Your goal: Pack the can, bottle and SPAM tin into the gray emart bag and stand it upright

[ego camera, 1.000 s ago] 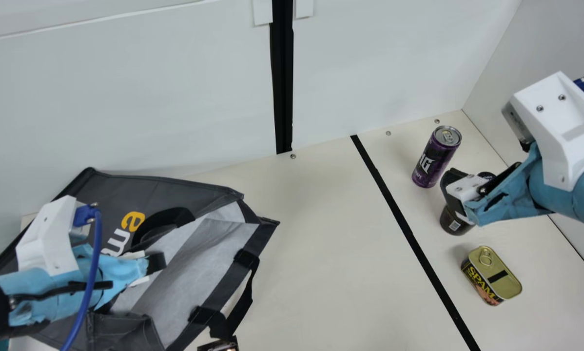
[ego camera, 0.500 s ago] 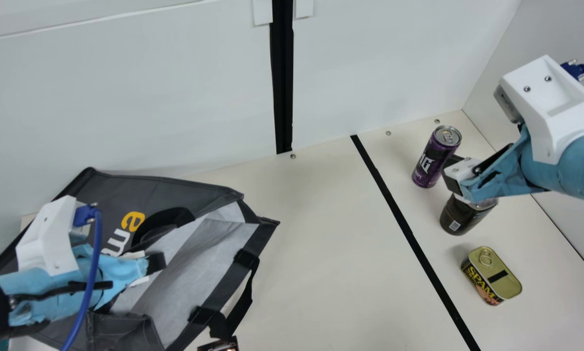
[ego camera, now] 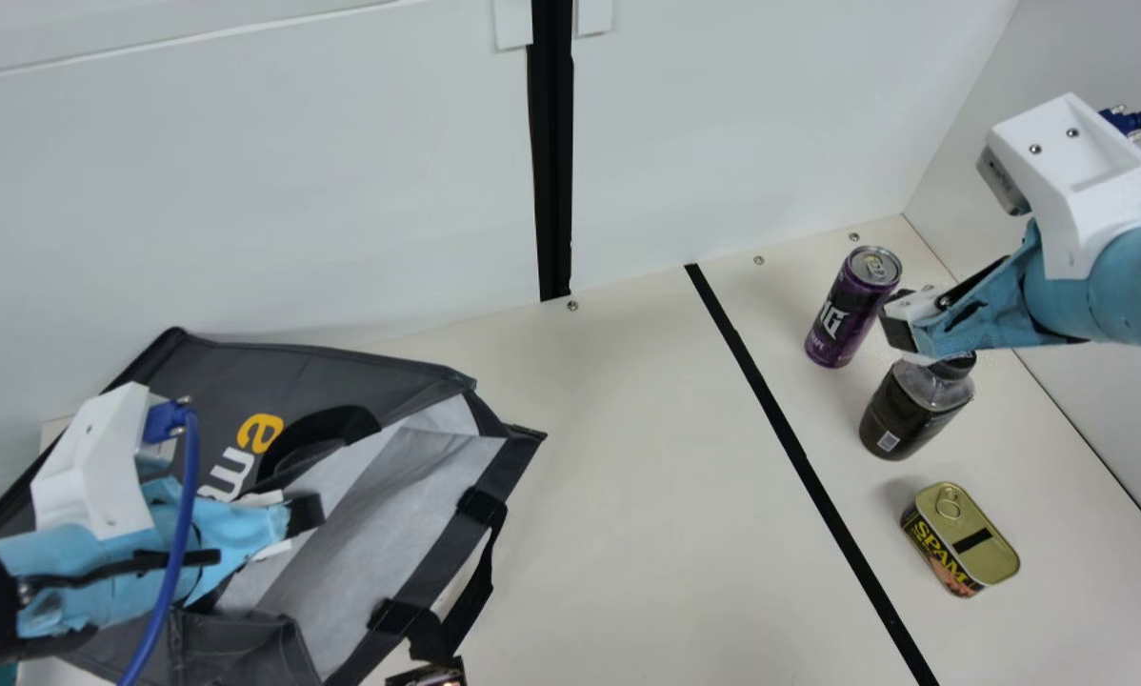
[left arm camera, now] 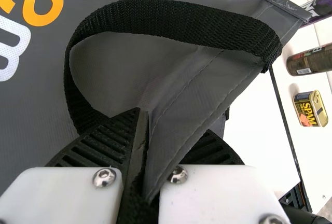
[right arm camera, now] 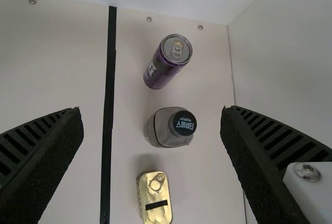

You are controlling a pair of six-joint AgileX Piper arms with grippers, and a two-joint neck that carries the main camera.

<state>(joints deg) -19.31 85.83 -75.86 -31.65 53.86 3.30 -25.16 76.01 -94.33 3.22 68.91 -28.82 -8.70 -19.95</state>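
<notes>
The left gripper (ego camera: 308,513) pinches the edge of the big gray cloth bag (ego camera: 318,367). The right gripper (ego camera: 899,318) has its fingers wide apart, over the cream table (ego camera: 647,476) where the tall purple metal can (ego camera: 847,314), dark see-through bottle (ego camera: 902,419) and boxy gold SPAM tin (ego camera: 969,538) stand.

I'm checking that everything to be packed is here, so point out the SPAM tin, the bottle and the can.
SPAM tin (ego camera: 967,530): main view, on its gold lid.
Bottle (ego camera: 911,412): main view, on its dark body.
Can (ego camera: 851,307): main view, on its purple side.
</notes>
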